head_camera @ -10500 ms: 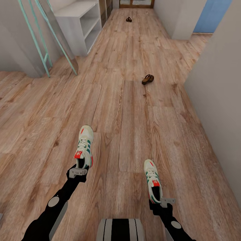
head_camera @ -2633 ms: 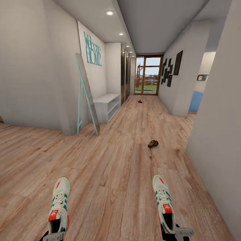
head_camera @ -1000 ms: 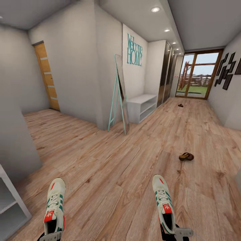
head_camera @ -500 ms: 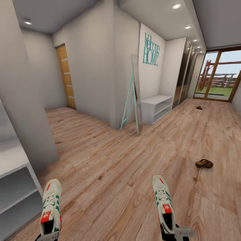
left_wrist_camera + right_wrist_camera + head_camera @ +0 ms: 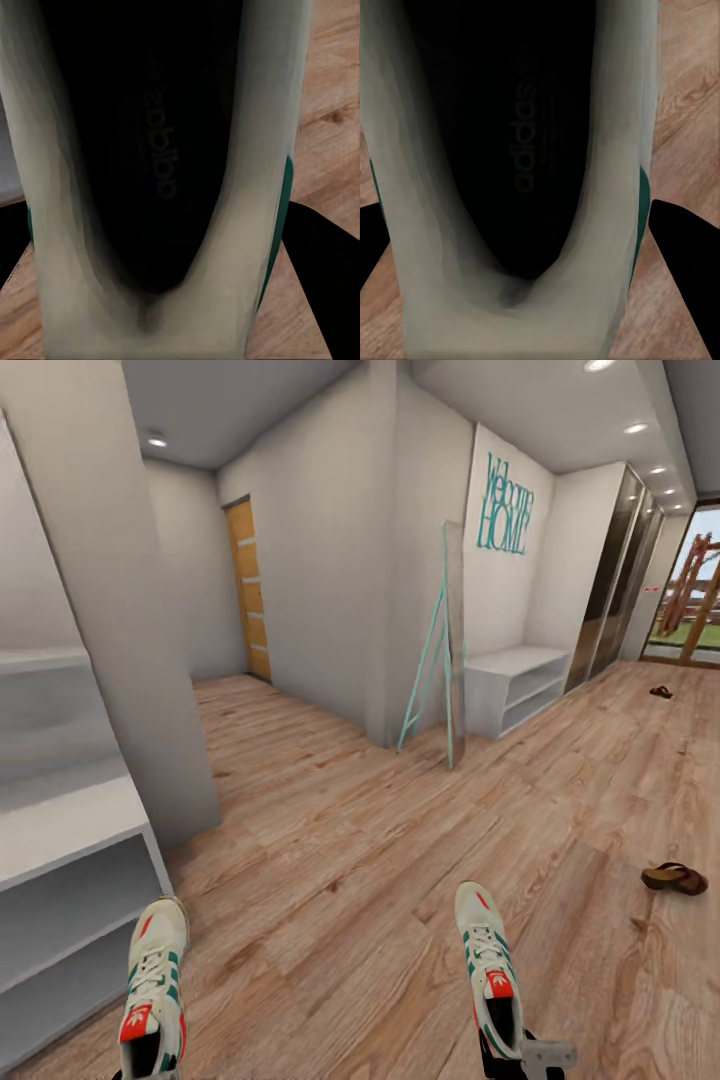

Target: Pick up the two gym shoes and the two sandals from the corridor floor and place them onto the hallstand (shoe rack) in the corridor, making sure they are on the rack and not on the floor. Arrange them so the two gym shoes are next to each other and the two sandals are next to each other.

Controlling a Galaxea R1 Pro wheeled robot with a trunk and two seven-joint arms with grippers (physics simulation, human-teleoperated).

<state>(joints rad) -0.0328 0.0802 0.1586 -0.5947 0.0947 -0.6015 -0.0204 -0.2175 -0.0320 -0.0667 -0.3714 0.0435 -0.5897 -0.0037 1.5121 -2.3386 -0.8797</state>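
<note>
I carry both gym shoes, cream-white with green stripes and red-orange patches, toes pointing away from me. My left gripper (image 5: 169, 255) is shut on the heel of the left gym shoe (image 5: 152, 990), whose dark inside (image 5: 150, 150) faces the left wrist camera. My right gripper (image 5: 515, 1057) is shut on the heel of the right gym shoe (image 5: 490, 965), seen from inside (image 5: 525, 150) too. One brown sandal (image 5: 674, 878) lies on the corridor floor (image 5: 380, 880) at the right. The other sandal (image 5: 660, 692) is far off by the glass door. The grey hallstand (image 5: 60, 830) stands close at the left.
A teal-framed leaning mirror (image 5: 440, 650) and a white low shelf unit (image 5: 515, 685) stand against the far wall under a "Welcome HOME" sign. An orange door (image 5: 248, 590) is at the back left. A grey wall corner (image 5: 140, 660) rises beside the hallstand.
The whole view has swung left, so the camera has turned. The hallstand has come into view at the left and the sandals have slid right. Both gym shoes stay held.
</note>
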